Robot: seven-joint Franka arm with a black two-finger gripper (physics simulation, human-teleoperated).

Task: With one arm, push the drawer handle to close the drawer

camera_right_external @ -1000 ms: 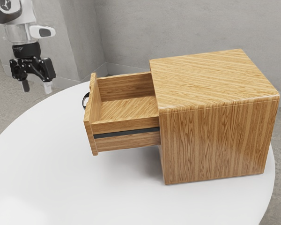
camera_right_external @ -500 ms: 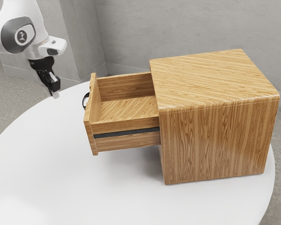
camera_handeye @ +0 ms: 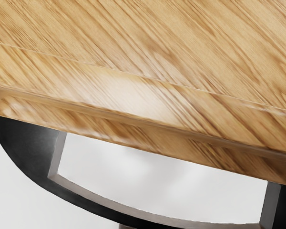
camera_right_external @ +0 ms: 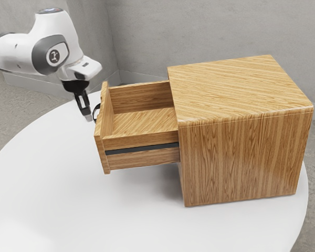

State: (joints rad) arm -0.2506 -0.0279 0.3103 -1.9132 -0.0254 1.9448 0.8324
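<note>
- Grey wall [camera_right_external: 210, 31] behind, round white bench [camera_right_external: 52, 194] below, and on it sits the wooden cabinet [camera_right_external: 244, 157] with its drawer [camera_right_external: 142, 142] well out on the exterior view's left!
- The black handle [camera_right_external: 94, 113] is on the drawer's outer face, pointing away from the cabinet, and here's the tool [camera_right_external: 87, 117] tilted down just beside it.
- Is it touching? Can't call that one from here; near, certainly, but contact isn't clear.
- Apart or together? The tool is seen too nearly edge-on, so I cannot tell.
- Over to the wrist view: the handle's dark bow curves out from the wooden drawer front [camera_handeye: 148, 105], with white showing through the opening. The hand looks to be right over the business end.
- So the step in hand, as I read it, is the end of the approach, lining up for the push. The closing itself is all to play for.
- Next move: settle against the handle, then drive steadily towards the exterior view's right, straight along the drawer's travel and into the cabinet.
- Watch the height! Too high and the tool could ride over the front's top edge; off to one side, and the drawer may bind or the tool slip off the curve.
</note>
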